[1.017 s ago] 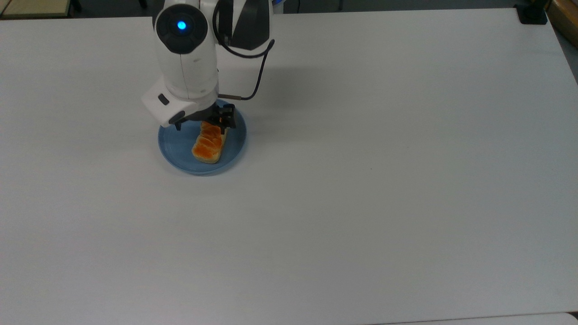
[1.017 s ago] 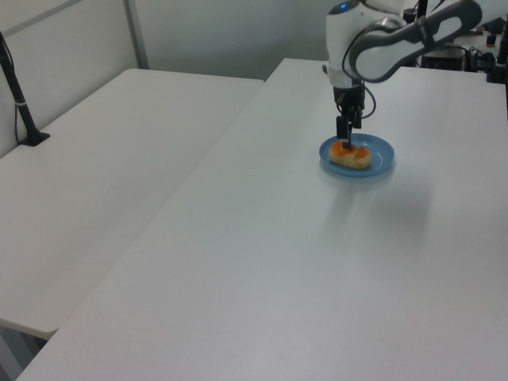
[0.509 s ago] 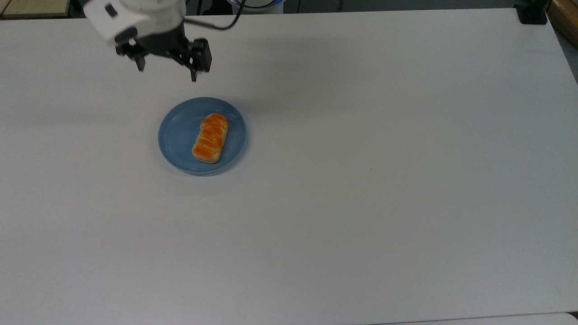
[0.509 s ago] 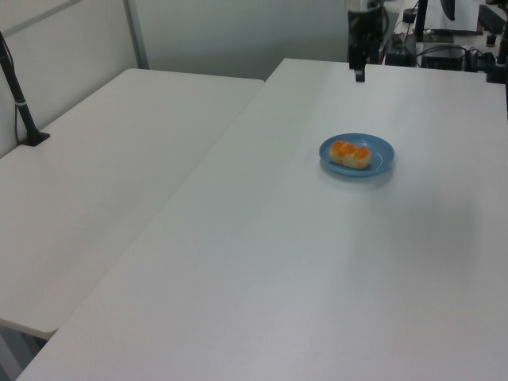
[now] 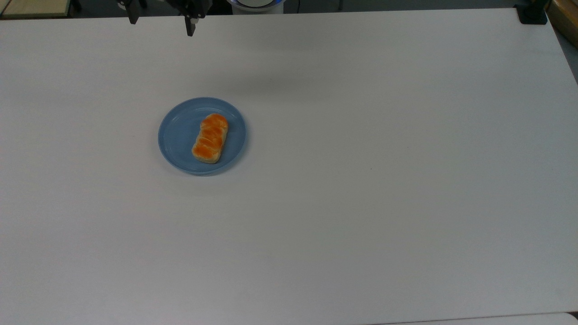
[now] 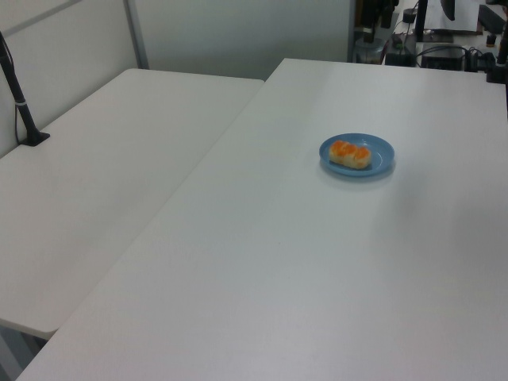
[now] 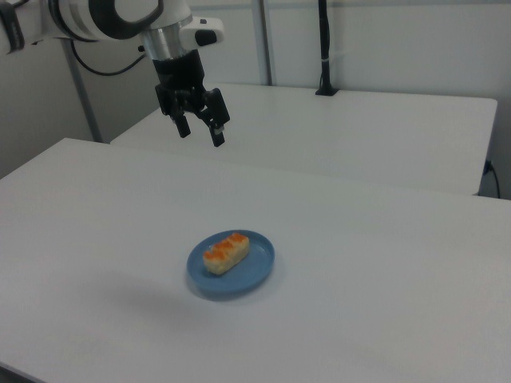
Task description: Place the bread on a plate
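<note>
The white tabletop [image 5: 361, 203] carries just two things, one resting on the other. The light-blue plate [image 5: 177, 135] sits toward the top view's left, and the braided loaf of bread [image 5: 210, 144] lies flat on it, glossy orange-brown top upward, slightly off-centre toward the top view's right side of the plate, wholly inside the rim. Judged from this, the task looks complete: the bread is on the plate and nothing seems left except parking the arm. In the right view the white arm [image 7: 112, 16] reaches in from the right view's upper left, wrist pointing down. The gripper [image 7: 200, 132] hangs high above the tabletop, well apart from the plate, its fingers spread and holding nothing.
</note>
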Robot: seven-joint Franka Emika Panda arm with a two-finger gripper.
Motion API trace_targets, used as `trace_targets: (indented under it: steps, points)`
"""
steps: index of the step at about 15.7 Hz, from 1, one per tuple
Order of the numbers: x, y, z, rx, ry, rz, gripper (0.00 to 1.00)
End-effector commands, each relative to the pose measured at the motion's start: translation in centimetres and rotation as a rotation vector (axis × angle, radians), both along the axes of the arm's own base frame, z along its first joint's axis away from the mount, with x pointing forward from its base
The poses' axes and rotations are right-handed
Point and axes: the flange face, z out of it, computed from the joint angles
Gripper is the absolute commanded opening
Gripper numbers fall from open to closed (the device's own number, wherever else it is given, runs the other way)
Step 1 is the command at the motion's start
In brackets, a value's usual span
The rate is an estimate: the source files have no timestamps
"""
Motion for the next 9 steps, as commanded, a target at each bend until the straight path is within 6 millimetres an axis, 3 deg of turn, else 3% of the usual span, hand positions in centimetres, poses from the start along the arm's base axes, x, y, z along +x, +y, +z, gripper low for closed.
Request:
trace_targets:
  steps: [1, 4, 9]
  points:
    - [-0.6, 0.2, -0.8, 0.038, 0.015, 0.019, 1.0]
    - [-0.6, -0.2, -1.3, 0.027, 0.024, 0.157, 1.0]
    - [-0.5, -0.8, -1.9, 0.035, 0.012, 0.205, 1.0]
